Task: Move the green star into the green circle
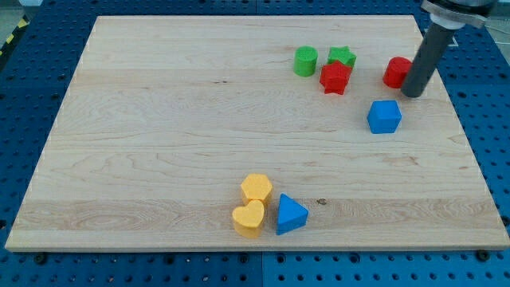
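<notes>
Since no gripper is fitted, the small, rigid, seemingly light green star block (pixel 342 56), just right of the green circle block (pixel 305 61), is best pushed on its right side by my tip (pixel 411 93), now well right of the circle.

A straight dark rod enters from the view's top right corner, charcoal grey to near black, smooth and round in section, with a faint paler sheen along its left flank; it keeps one width all the way down. Above it sits a wider collar, dark with a lighter grey band along its lower edge, cut off by the frame; no cables, screws or markings can be made out. My tip (pixel 412 94) ends blunt and flat, the same dark tone as the rod.
</notes>
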You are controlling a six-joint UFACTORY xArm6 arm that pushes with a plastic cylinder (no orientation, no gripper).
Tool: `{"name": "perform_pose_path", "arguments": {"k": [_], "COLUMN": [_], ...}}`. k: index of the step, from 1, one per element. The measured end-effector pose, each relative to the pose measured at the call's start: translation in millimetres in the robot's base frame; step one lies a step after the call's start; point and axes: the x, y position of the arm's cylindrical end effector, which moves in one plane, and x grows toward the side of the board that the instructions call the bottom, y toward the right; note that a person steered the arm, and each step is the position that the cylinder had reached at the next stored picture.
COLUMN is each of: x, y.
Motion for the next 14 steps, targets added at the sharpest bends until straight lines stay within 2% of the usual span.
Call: {"name": "perform_pose_path", "arguments": {"k": [2,5,9,11,14], "x": [-59,-93,-103,-109,-83], "y": [-49,-99,-130,-94,-82]}}
